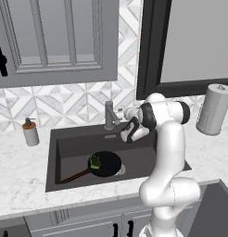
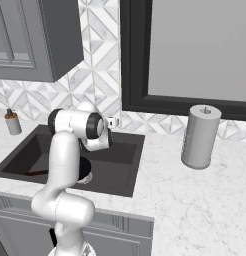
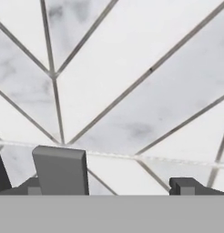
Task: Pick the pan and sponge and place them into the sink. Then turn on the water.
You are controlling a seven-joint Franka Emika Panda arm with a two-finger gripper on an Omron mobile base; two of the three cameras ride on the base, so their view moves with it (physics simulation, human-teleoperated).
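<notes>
Black pan point(image 1: 105, 164) w/ sponge point(image 1: 94, 162) is seen in sink point(image 1: 55, 152), lower centre. Gripper point(image 1: 124, 116), fingers apart, is held just right of faucet point(image 1: 109, 115); lever probably lies leftward.

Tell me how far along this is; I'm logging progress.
Pan and sponge already lie in the sink, the sponge on the pan. The hand is up beside the faucet, facing the tiled wall, fingers apart, empty. Left: turning on the water; no stream is visible.
</notes>
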